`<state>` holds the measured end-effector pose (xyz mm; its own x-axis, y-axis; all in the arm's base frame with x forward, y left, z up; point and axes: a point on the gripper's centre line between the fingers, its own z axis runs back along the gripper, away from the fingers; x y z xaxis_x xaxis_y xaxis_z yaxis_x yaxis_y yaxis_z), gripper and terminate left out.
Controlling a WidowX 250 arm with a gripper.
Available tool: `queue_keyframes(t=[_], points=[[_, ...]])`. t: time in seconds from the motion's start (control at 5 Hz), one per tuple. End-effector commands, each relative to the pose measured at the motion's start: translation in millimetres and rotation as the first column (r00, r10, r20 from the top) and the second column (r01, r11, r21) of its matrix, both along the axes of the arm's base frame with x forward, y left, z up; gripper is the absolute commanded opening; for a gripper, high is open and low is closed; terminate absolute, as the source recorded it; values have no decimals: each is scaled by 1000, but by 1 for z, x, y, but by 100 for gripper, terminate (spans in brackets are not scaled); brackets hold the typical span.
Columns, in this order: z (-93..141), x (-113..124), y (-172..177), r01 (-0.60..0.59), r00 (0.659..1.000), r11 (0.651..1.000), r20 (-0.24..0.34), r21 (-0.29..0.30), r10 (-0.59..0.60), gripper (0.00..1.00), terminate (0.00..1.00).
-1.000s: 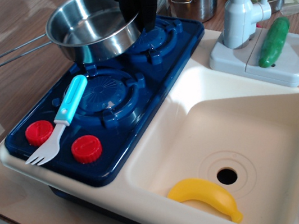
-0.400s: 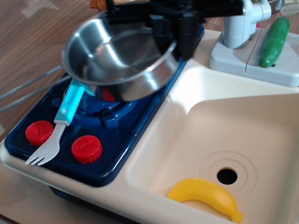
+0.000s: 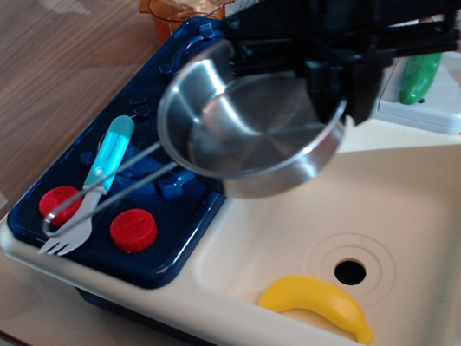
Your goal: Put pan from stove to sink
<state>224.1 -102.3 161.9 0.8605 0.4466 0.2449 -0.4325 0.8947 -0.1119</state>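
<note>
one pan (image 3: 256,138), seemingly gripper (image 3: 343,98)-held, above sink (image 3: 427,194) edge.

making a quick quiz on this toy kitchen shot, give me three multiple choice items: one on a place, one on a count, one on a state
1. Where does the banana lie?
A. in the sink, near the drain hole
B. on the stove
C. in the pan

2. How many red knobs show on the stove?
A. one
B. two
C. four

3. What state is the pan in?
A. flat on a burner
B. resting on the sink floor
C. held off the surface by the end effector

Answers: 1 A, the yellow banana lies on the basin floor beside the hole. 2 B, two red discs sit at the cooktop's near corner. 3 C, the black end effector grips its rim and it hangs over the stove-sink edge.
</note>
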Motion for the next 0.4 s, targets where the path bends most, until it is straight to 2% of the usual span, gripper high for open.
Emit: queue_keyframes(t=[0.0,0.2], points=[[6,2,-22,-21,999,999,35,-46,23,0,0],[7,2,-26,-11,998,999,55,-53,14,0,0]])
